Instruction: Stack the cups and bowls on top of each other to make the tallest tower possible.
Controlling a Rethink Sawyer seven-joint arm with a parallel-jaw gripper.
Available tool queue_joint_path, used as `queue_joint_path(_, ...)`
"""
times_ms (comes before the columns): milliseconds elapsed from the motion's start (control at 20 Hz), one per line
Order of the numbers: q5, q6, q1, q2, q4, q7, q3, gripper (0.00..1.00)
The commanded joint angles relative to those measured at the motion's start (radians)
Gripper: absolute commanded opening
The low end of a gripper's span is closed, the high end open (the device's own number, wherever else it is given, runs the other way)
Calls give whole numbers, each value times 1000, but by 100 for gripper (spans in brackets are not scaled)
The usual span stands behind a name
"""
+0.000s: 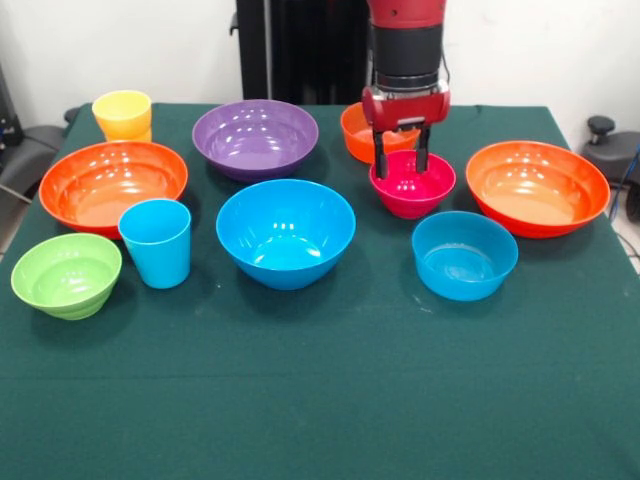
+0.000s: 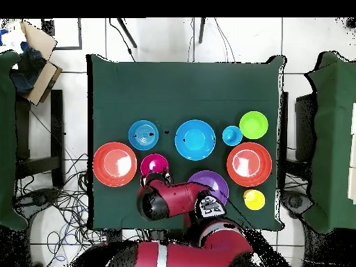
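Nearest the front edge of the green-clothed table (image 1: 320, 400) there is only bare cloth. The first things in are the ribbed lime green bowl (image 1: 66, 274) on one side and the medium blue bowl (image 1: 464, 254) on the other, both sitting upright and alone. Between them stand the sky blue cup (image 1: 156, 242), mouth up, and the large blue bowl (image 1: 285, 232) close to the middle of the spread.

Behind that come the two large orange bowls, one (image 1: 113, 184) just back of the blue cup and the other (image 1: 537, 187) out at the opposite side. Everything so far rests singly on the cloth; no tower has been started, and I would judge the pieces are spread apart like this so each can be reached without knocking a neighbour.

A little farther back sits the small magenta bowl (image 1: 412, 183), and this is where the work is. The gripper (image 1: 400, 170) hangs straight down over its far rim with the two black fingers parted, one looking as if it reaches inside the bowl and one at or beyond the wall, though from here I can't be sure they touch it. The jaws are not closed on anything yet; it looks set for a rim pinch.

Farthest off are the small orange bowl (image 1: 362, 131), half hidden behind the gripper, the large purple bowl (image 1: 255, 136), and the yellow cup (image 1: 123, 115) at the back corner.
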Motion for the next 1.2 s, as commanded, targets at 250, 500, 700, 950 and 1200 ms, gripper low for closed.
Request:
queue_joint_path(250, 36, 28, 6, -75, 12, 166, 45, 100)
queue_joint_path(500, 19, 50, -29, -80, 4, 145, 69, 100)
queue_joint_path(700, 27, 103, -48, -167, 64, 146, 95, 100)
queue_joint_path(950, 10, 111, -83, -162, 59, 124, 120, 100)
queue_joint_path(1200, -8, 80, -85, -105, 17, 108, 102, 100)
